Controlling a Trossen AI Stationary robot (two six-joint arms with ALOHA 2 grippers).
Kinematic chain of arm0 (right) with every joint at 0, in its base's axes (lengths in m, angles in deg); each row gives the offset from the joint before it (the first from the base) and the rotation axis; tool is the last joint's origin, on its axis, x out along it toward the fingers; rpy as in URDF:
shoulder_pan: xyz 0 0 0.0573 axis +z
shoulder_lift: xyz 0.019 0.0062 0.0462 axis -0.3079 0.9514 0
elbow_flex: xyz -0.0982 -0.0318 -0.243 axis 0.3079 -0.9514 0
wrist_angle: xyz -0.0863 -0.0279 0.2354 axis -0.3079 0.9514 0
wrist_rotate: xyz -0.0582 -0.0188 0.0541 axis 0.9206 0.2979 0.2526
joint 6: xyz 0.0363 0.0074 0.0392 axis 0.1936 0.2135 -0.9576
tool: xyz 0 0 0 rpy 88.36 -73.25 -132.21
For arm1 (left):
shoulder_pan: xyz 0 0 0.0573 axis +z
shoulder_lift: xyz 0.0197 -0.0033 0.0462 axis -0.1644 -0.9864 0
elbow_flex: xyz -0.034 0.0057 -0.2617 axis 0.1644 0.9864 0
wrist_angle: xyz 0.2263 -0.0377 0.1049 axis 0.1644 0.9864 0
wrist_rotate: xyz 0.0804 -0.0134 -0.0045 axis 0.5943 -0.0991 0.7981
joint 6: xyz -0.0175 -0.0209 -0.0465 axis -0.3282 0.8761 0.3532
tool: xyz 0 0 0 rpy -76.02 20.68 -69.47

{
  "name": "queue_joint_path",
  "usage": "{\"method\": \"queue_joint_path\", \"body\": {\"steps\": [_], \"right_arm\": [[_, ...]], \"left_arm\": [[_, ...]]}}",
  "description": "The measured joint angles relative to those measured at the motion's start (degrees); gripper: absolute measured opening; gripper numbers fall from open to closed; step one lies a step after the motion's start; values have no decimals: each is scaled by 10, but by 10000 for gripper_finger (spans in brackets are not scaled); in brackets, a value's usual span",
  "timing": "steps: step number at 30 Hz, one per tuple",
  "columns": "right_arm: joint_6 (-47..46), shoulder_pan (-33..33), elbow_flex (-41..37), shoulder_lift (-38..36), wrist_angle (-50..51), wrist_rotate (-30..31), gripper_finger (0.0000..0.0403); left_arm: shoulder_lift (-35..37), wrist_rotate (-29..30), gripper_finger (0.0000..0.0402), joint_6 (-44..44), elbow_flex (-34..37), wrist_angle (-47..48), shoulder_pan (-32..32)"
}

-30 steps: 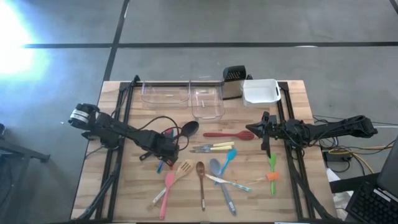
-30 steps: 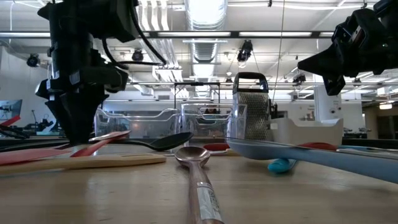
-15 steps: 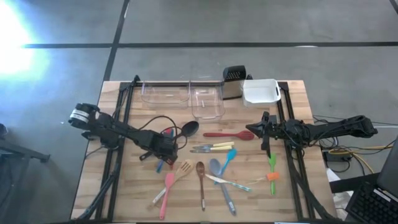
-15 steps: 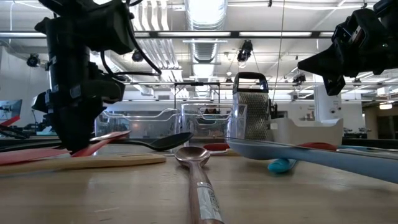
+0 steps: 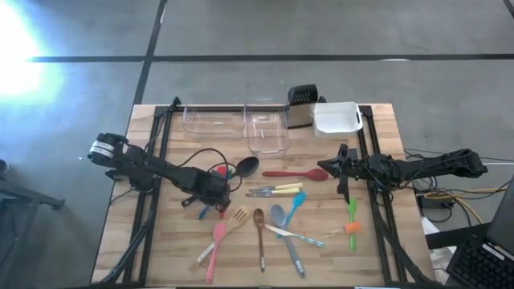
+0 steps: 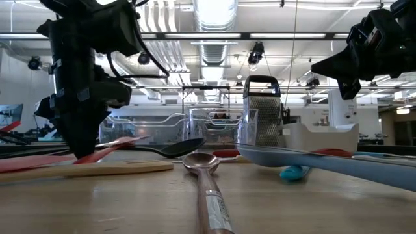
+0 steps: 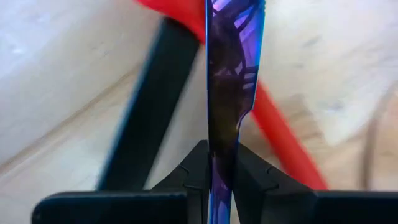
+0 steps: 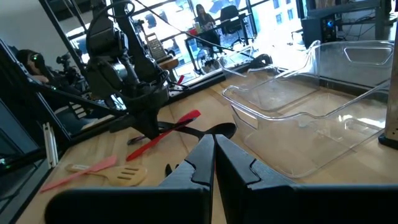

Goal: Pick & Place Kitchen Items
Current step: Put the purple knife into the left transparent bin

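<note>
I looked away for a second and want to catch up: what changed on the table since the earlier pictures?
The left hand closed its fingers onto a thin blue utensil beside the black ladle and red utensil; the red utensil's end tipped up slightly. The right hand, shut and holding nothing, the other utensils, tubs and grater stayed put.

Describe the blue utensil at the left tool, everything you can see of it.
The blue utensil looks like a thin, glossy strip with a blue-purple sheen, seen face-on in the wrist view. The left tool is shut on it, one dark finger on each side. It passes over a red utensil and a black handle. Its ends are hidden, so its type is unclear.
</note>
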Motion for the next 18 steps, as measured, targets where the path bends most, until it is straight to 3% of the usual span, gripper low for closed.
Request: {"method": "queue_joint_path", "body": {"steps": [5, 10, 18], "right_arm": [[0, 0, 0, 0, 1, 0, 8], [0, 0, 0, 0, 1, 0, 8], [0, 0, 0, 0, 1, 0, 8]], "left_arm": [[38, 0, 45, -42, -23, 5, 0], [97, 11, 45, -137, -51, 21, 9], [166, 105, 45, -354, -94, 106, 113]]}}
